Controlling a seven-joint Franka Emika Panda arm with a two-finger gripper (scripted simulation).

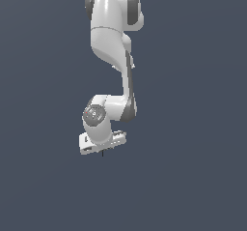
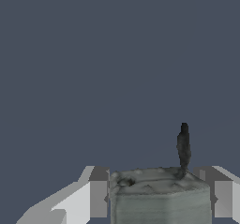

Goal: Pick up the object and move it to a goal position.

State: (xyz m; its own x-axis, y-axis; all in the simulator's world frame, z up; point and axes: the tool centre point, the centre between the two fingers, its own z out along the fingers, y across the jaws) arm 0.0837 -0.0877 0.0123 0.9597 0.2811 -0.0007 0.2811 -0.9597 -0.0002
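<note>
The white arm (image 1: 112,56) is seen in the exterior view hanging down from the top of the picture against a plain dark blue-grey background. It is bent at a rounded joint low in the frame, and the tool (image 1: 102,147) is carried at its lowest end.

In the wrist view, the object (image 2: 159,195) is seen held between the two fingers (image 2: 98,192) of the tool. One finger is pressed against each side of the grey-tan block, so the tool is closed on the object. The block is shown as a mottled grey-green body with a flat top face and angled corners; its lower part is cut off by the picture's edge, so its full length cannot be told.

A thin dark pin (image 2: 183,145) is seen rising from the top face of the block, close to one of the fingers. It points away from the wrist, along the direction in which the fingers reach. The blue edge cannot be made out in either picture.

In the exterior view, the object is mostly hidden by the tool; only a fine dark line (image 1: 102,152) is seen sticking straight down below the tool's underside. From this the pin's axis is read as vertical, pointing downward in the scene. No surface beneath the object can be made out.
</note>
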